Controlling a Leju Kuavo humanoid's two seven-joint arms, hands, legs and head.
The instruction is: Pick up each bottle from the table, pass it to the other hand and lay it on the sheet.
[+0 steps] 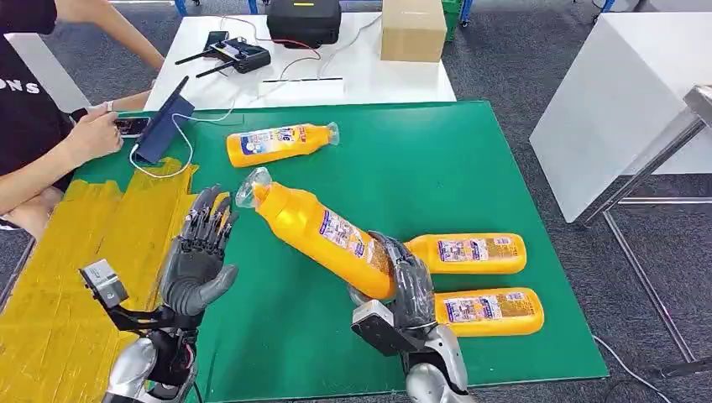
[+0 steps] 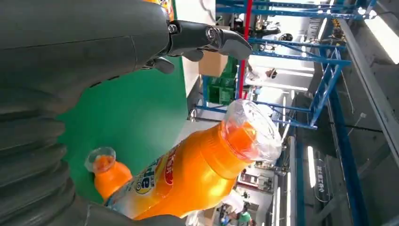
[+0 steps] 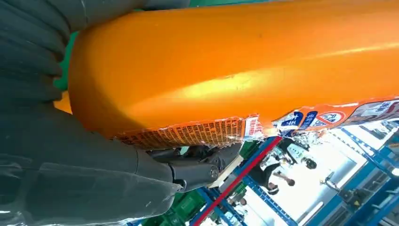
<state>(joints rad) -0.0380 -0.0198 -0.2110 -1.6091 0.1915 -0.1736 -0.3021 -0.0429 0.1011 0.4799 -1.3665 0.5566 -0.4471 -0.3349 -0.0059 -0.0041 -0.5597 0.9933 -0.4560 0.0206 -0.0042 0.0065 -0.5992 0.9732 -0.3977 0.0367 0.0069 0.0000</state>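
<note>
My right hand (image 1: 405, 284) grips the base of an orange bottle (image 1: 323, 228) and holds it tilted above the green mat (image 1: 437, 176), its clear cap toward my left hand (image 1: 200, 256). The left hand is open with fingers spread, just short of the cap and not touching it. In the left wrist view the held bottle (image 2: 197, 174) lies between the thumb and the fingers (image 2: 207, 40). The right wrist view has the bottle (image 3: 244, 66) pressed into my right hand (image 3: 70, 165). Three more bottles lie on the mat: one at the back (image 1: 281, 143), two at the right (image 1: 470, 253) (image 1: 489, 310). The yellow sheet (image 1: 75, 277) lies at the left.
A person at the left holds a phone (image 1: 131, 126) beside a propped tablet (image 1: 164, 122) with a white cable. Behind the mat a white table carries a cardboard box (image 1: 412, 29), a black case (image 1: 303, 20) and a controller (image 1: 239, 55). Another white table (image 1: 621, 92) stands at the right.
</note>
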